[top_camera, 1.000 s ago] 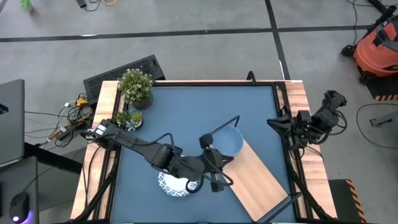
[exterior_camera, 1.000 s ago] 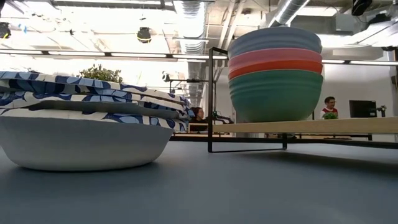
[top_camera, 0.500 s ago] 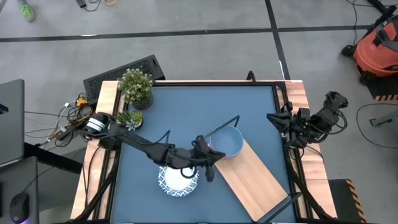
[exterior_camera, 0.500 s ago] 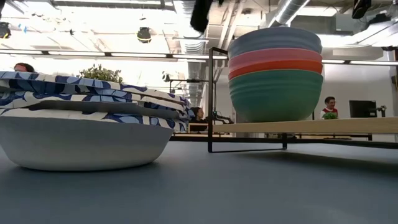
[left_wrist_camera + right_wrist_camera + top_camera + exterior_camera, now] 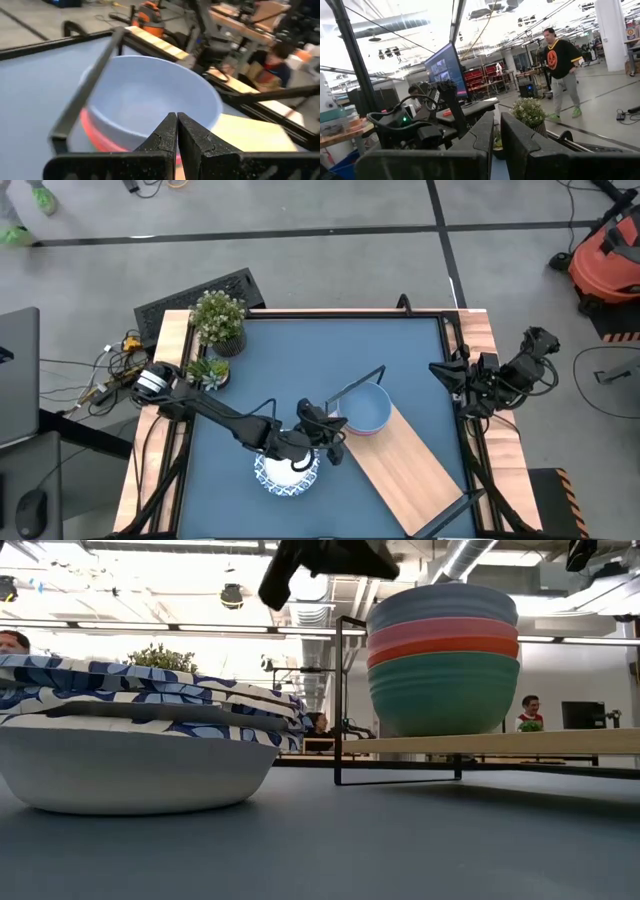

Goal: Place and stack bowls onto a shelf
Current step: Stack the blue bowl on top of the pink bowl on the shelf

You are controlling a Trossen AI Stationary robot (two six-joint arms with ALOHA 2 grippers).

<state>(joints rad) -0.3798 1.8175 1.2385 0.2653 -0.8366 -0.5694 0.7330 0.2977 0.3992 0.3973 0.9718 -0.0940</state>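
Several plain bowls (image 5: 366, 408) stand nested on the light-wood shelf (image 5: 420, 470) at its wire-frame end. In the low view this stack (image 5: 443, 660) has the pale blue bowl on top, then pink, red and green. The patterned blue-and-white bowls (image 5: 285, 471) sit stacked on the tabletop to the shelf's left, and show large in the low view (image 5: 130, 740). My left gripper (image 5: 335, 423) is shut and empty, between the two stacks, pointing at the pale blue bowl (image 5: 150, 95). My right gripper (image 5: 496, 131) is slightly open, parked at the table's right edge (image 5: 470, 385).
Two potted plants (image 5: 217, 318) stand at the table's far left corner. The shelf's black wire frame (image 5: 360, 378) rises beside the plain bowl stack. Bare board lies toward the near right of the shelf. People stand in the room beyond the table.
My left arm has drawn back from over the shelf toward the table's left. Its gripper now stands just left of the plain bowl stack and has come into the top of the low view. The bowls have kept still.
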